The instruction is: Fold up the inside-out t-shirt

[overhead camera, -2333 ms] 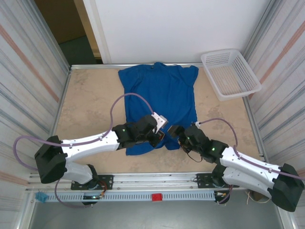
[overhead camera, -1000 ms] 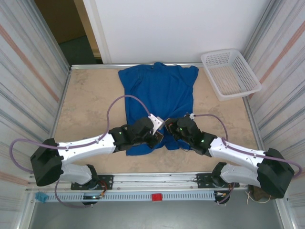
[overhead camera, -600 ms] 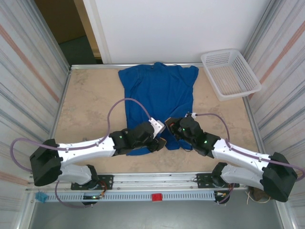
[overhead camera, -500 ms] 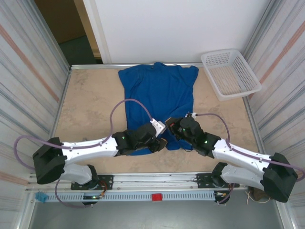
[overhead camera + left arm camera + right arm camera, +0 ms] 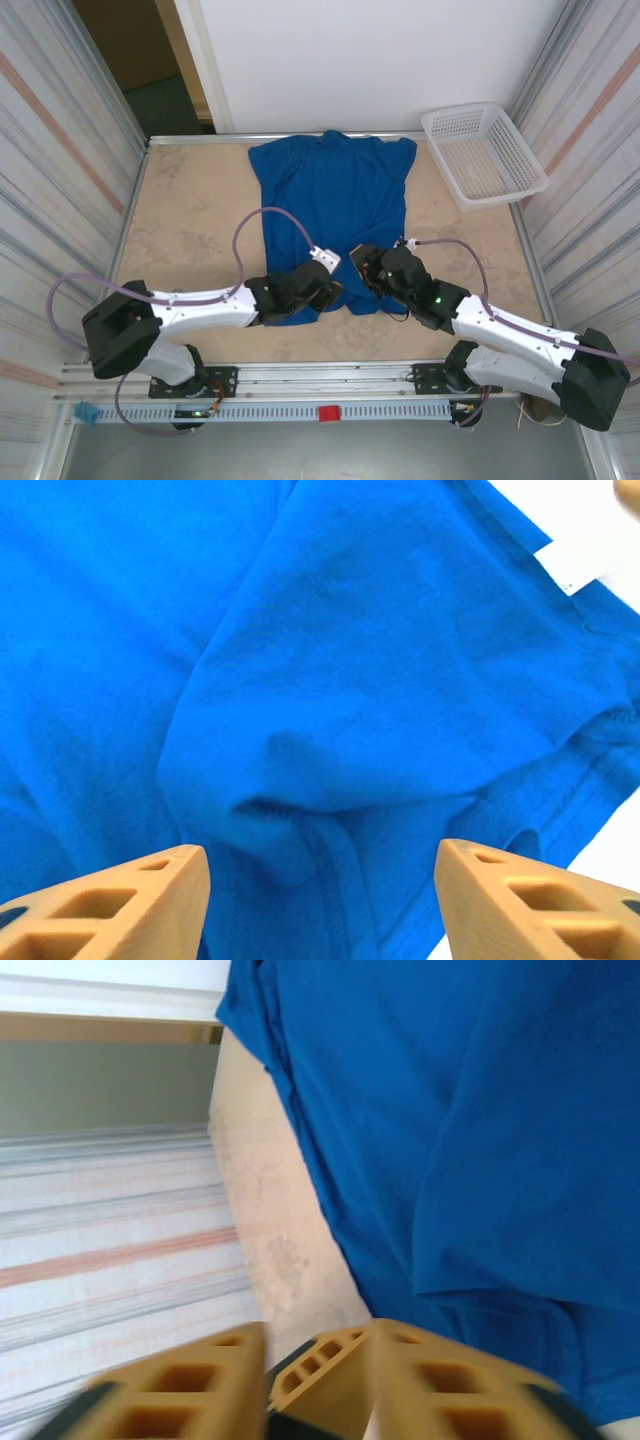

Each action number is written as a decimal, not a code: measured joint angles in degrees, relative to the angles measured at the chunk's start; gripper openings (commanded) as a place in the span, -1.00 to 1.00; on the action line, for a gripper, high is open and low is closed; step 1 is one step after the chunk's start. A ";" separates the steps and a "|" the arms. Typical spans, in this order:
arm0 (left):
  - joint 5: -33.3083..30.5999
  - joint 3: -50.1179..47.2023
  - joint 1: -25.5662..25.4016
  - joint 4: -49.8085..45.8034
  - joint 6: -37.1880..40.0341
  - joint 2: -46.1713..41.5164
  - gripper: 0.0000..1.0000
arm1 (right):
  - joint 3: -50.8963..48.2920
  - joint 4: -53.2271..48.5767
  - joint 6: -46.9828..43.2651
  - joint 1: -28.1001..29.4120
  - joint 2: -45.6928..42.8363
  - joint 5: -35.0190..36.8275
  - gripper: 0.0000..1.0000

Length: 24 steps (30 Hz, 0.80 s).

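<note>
Centrally, a t-shirt (image 5: 335, 190) is spread on the beige table (image 5: 190, 220), basket (image 5: 484, 155) at two o'clock; left gripper (image 5: 320, 852) is parted, right gripper (image 5: 268, 1348) unclear.

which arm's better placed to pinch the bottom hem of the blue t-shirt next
Left, probably. The left gripper is open, and a raised fold of the t-shirt hem lies right between its fingers. The right gripper has only flat shirt edge and bare table ahead, and its view is blurred.

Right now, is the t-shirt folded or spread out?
Mostly spread: the t-shirt lies flat on the table, only its near hem rumpled.
</note>
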 measured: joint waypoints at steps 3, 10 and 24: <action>0.04 -2.95 1.36 -0.79 -1.38 -3.74 0.28 | -0.68 -1.66 -0.17 -0.39 0.50 0.07 0.49; 0.04 -5.90 7.43 -5.38 -5.86 -14.38 0.32 | 0.87 -1.18 -1.29 -0.44 12.76 -2.10 0.68; 0.98 -7.69 9.40 -9.05 -9.38 -21.42 0.33 | 9.20 9.68 0.44 1.62 33.03 -7.06 0.68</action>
